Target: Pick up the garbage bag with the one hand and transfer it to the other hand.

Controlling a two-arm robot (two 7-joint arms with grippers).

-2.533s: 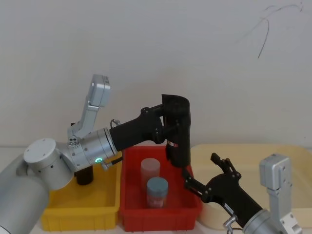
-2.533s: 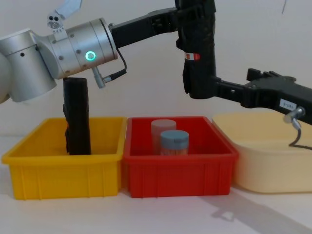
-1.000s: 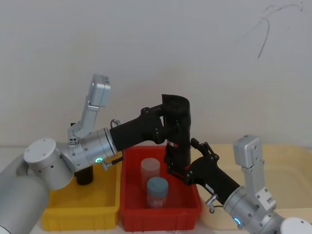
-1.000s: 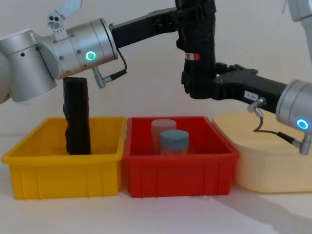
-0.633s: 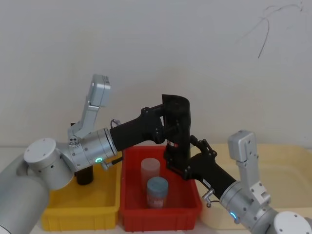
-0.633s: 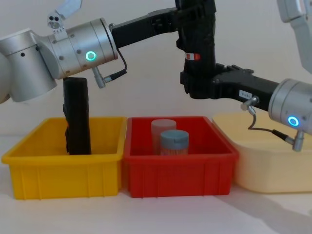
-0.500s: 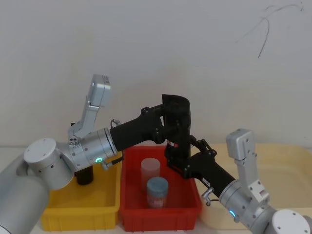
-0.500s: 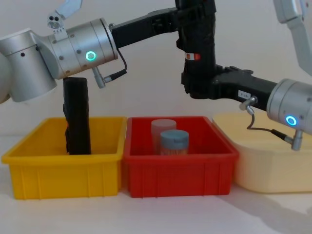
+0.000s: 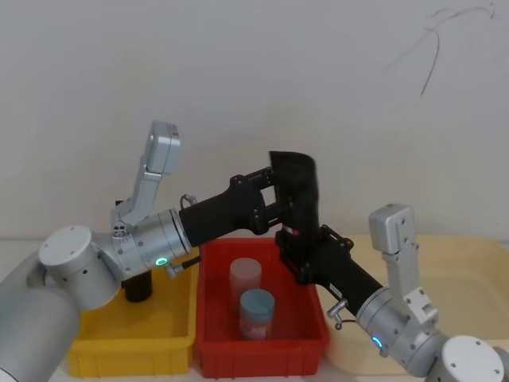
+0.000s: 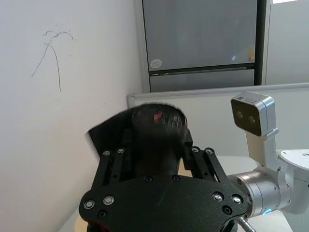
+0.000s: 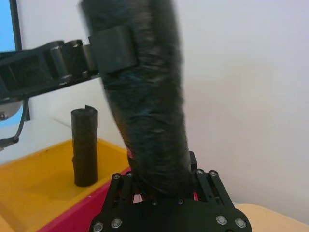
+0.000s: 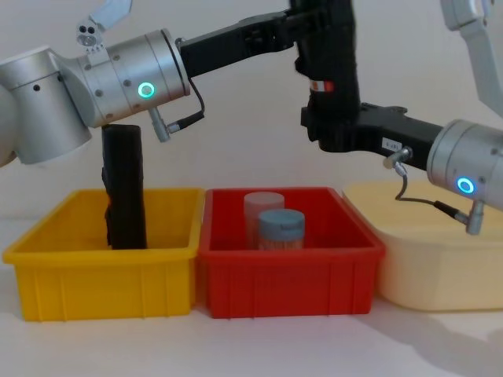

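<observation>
Chest view: above the red bin (image 12: 289, 271), the garbage bag (image 12: 331, 47) is held aloft, leaning slightly. Its lower end is clamped by the right tool (image 12: 328, 135). The left tool (image 9: 277, 191) is seen against its upper part, and whether that grip is on or off cannot be told. For a clean handover, the right clamp should be proven firm before the left is fully released, and the bag then drawn away sideways without twisting. A red-and-white band (image 12: 321, 85) is carried on the bag, its print unreadable. The white sticker (image 12: 387, 144) on the right tool is likewise too small to be read.
</observation>
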